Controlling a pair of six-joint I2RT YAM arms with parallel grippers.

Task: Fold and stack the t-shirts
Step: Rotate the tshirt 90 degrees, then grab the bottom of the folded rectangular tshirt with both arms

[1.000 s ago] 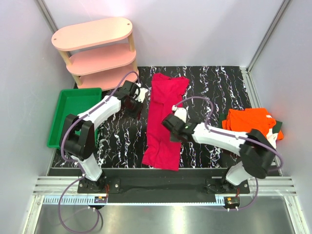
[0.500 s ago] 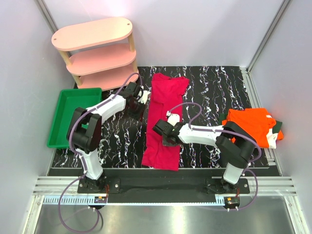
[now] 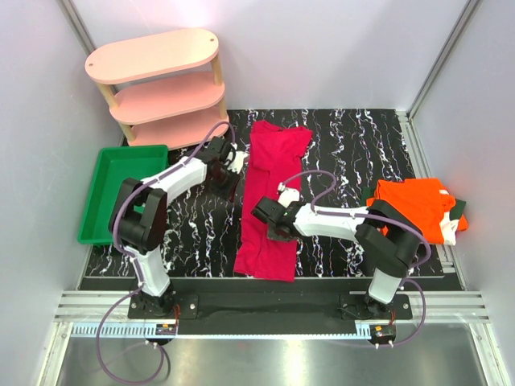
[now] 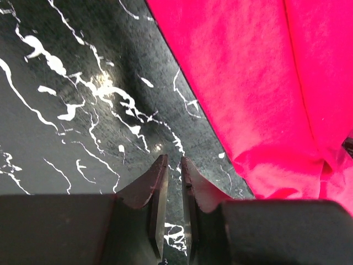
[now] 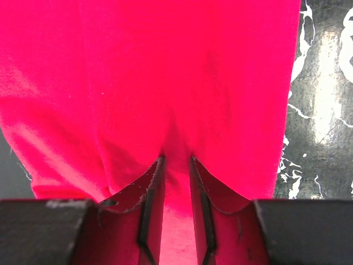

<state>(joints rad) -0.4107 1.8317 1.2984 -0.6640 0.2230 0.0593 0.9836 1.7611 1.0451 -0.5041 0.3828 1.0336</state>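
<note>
The crimson t-shirt [image 3: 273, 169] lies as a long, narrow strip down the middle of the black marbled table [image 3: 362, 153]. It runs from the far side, near the pink shelf [image 3: 153, 56], almost to the near edge, where its lower end spreads a little wider. The right gripper [image 5: 176, 163] sits low on the strip, about two thirds of the way down its length. Its fingers are slightly open at the red cloth, with nothing pinched between them yet. The left gripper [image 4: 174, 163] is over bare table just beside the shirt's left edge, level with the upper half of the strip. Its fingers are nearly together with only a thin slit between them and nothing in it, and the cloth's edge passes close to the right of the tips without touching them. The orange t-shirt [image 3: 414, 205] lies in a loose, roughly folded heap at the table's right side, well apart from both grippers. It rests on the dark green t-shirt [image 3: 461, 211], which peeks out at its edges. A green tray [image 3: 92, 209] stands at the left side of the table, in front of the shelf.
</note>
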